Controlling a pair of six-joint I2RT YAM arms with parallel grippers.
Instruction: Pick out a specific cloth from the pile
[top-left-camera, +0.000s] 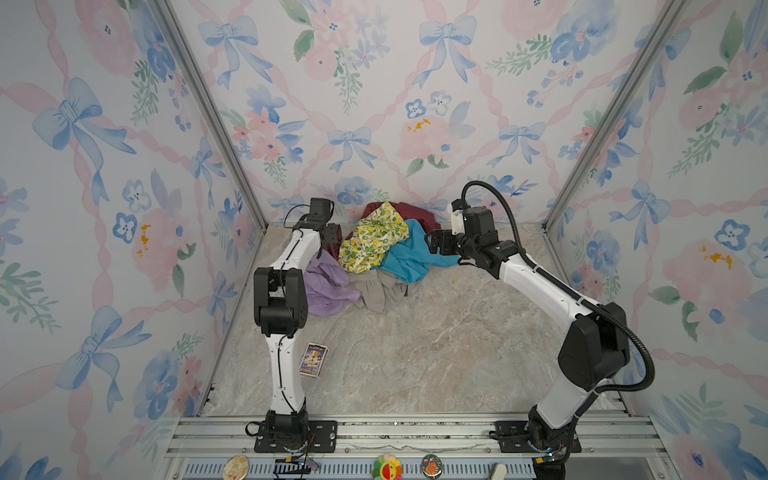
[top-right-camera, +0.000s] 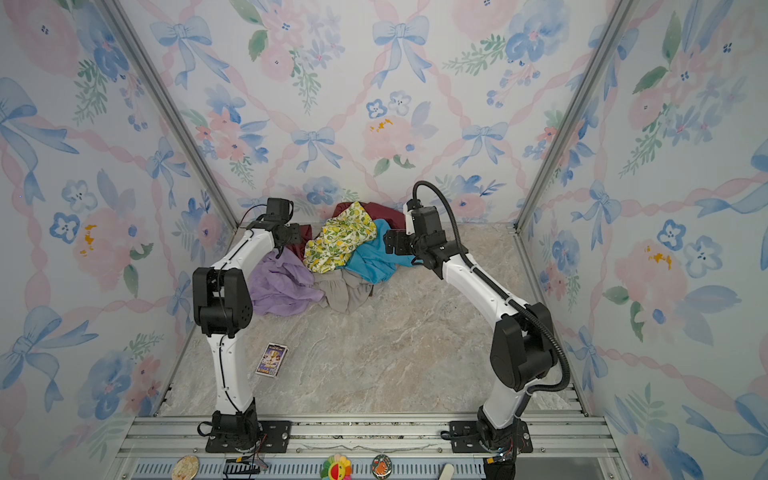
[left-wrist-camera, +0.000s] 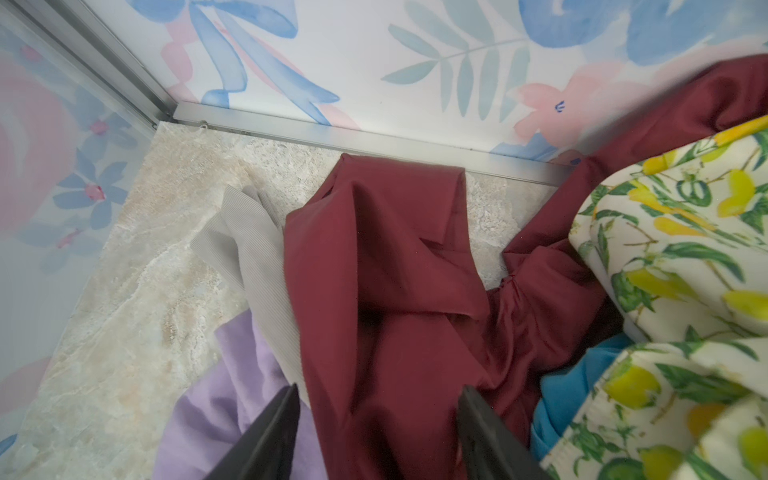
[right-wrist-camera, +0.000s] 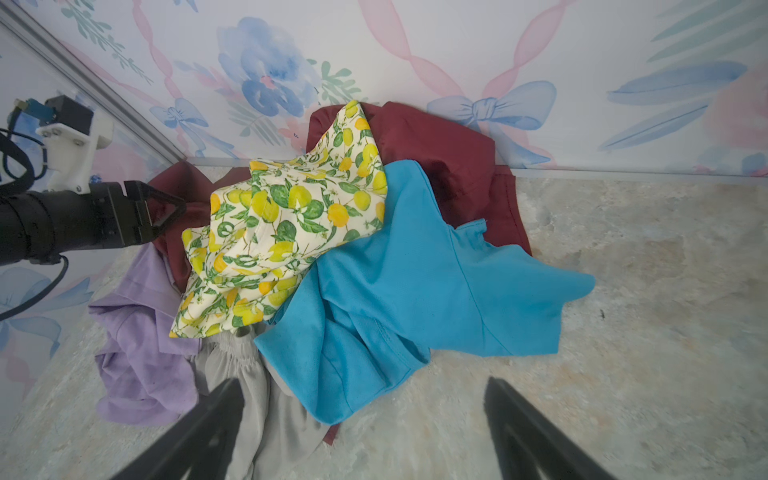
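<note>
Left wrist view: cloth (left-wrist-camera: 374, 291) apparently runs lengthwise toward the wall (left-wrist-camera: 374, 62).

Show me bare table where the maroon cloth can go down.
Widest bare patch: the middle of the table, bordered by the pile behind, the card box and left arm leftward, the right arm rightward. A strip runs from the teal cloth to the right wall. Crowded: back-left corner, where the left end effector straddles the maroon cloth.

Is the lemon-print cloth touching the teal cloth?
Touching. The right wrist view shows the lemon-print cloth overlapping the teal cloth, no gap.
</note>
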